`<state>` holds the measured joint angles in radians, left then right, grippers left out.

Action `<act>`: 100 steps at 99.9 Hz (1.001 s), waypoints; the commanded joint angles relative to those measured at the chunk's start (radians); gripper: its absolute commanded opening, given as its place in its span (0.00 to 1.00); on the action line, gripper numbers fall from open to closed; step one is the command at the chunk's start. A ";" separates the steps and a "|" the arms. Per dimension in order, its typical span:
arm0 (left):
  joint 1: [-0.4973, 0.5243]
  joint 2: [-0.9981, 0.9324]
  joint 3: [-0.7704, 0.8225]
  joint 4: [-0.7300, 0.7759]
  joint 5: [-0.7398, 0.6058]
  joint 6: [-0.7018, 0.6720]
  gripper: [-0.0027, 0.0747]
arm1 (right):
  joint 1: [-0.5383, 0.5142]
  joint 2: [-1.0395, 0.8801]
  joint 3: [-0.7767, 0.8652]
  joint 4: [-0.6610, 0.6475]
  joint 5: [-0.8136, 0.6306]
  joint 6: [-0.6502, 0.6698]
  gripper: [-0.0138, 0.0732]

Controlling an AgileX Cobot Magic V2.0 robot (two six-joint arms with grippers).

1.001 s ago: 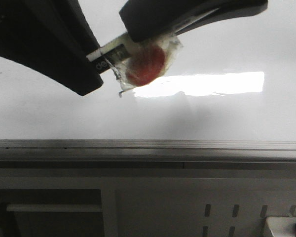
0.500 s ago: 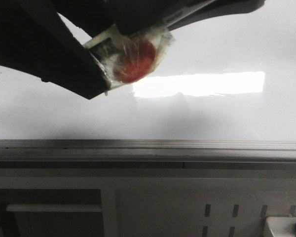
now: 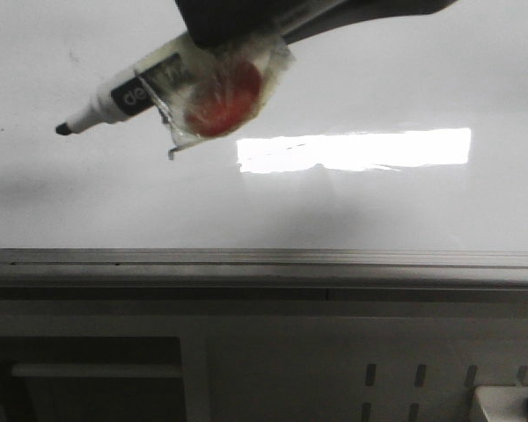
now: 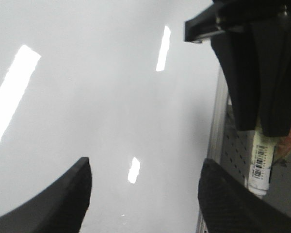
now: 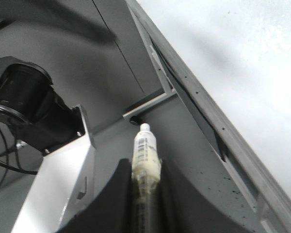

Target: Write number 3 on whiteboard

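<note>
Left hand point(image 4: 143, 194) gone from front view, apart; right hand point(image 5: 146, 194) clamps marker point(image 3: 114, 101) over whiteboard point(image 3: 405, 79).

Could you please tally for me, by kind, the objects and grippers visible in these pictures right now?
Whiteboard: 1
Marker pen: 1
Grippers: 2, the left gripper open and empty, the right gripper shut on the marker pen
Total: 4
No written number 3 shows on the board.

Bright overhead glare strip on whiteboard point(image 3: 422, 70); soft shadows; end effector close, blurred, dark.
</note>
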<state>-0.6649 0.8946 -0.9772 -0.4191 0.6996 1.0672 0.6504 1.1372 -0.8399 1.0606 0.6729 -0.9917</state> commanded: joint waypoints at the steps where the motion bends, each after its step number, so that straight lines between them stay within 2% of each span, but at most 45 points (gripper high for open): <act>1: 0.042 -0.075 -0.033 -0.030 -0.025 -0.091 0.56 | 0.001 -0.025 -0.029 0.017 -0.071 -0.008 0.10; 8: 0.082 -0.135 -0.029 -0.028 0.012 -0.155 0.50 | 0.001 -0.025 -0.033 0.003 -0.131 -0.008 0.10; 22: 0.155 -0.258 0.012 -0.017 0.097 -0.229 0.29 | -0.004 -0.025 -0.084 -0.123 -0.222 -0.008 0.10; 40: 0.221 -0.408 0.106 0.030 0.100 -0.312 0.01 | -0.075 -0.019 -0.152 -0.150 -0.233 -0.008 0.10; 68: 0.249 -0.541 0.229 0.032 0.003 -0.453 0.01 | -0.175 -0.013 -0.154 -0.167 -0.179 -0.005 0.10; 100: 0.249 -0.545 0.234 -0.016 -0.049 -0.459 0.01 | -0.195 0.051 -0.154 -0.167 -0.152 0.003 0.10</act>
<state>-0.4197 0.3395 -0.7211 -0.3958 0.7435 0.6217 0.4621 1.1892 -0.9573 0.8715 0.5377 -0.9883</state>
